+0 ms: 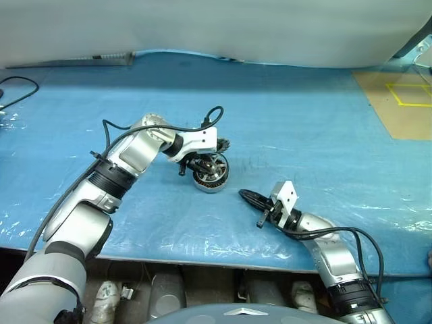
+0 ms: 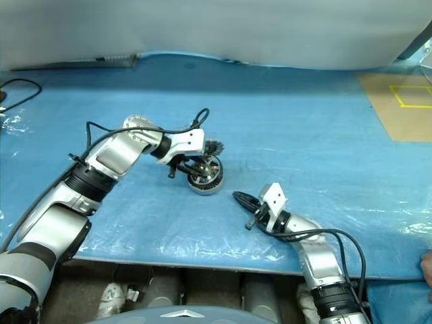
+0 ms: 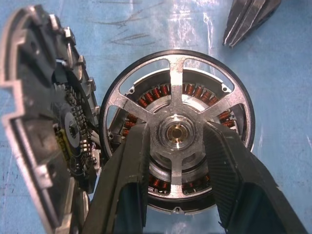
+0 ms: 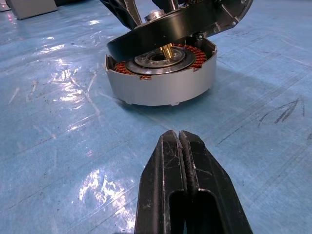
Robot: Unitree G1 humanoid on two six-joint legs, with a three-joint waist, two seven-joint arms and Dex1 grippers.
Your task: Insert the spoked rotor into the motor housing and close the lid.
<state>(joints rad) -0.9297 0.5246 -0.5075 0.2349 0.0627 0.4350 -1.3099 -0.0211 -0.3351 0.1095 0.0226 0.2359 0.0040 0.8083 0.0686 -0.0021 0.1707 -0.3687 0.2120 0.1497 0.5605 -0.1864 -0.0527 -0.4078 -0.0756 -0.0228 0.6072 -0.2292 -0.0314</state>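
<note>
The motor housing [image 4: 161, 83] sits on the blue table [image 1: 304, 135], its copper windings showing inside. My left gripper [image 1: 202, 164] is shut on the hub of the spoked rotor [image 3: 178, 78], one finger [image 3: 131, 165] on each side. It holds the rotor tilted over the housing's mouth, with one edge low at the rim and the other raised. The toothed lid [image 3: 44, 122] stands on edge right beside the housing, on its far side. My right gripper [image 4: 183, 146] is shut and empty, pointing at the housing from a short way in front of it.
A tan board with yellow tape lines [image 1: 405, 101] lies at the far right. A black cable [image 1: 17, 88] curls at the far left. The table's front edge [image 1: 202, 260] runs just below my right arm. A grey wall closes the back.
</note>
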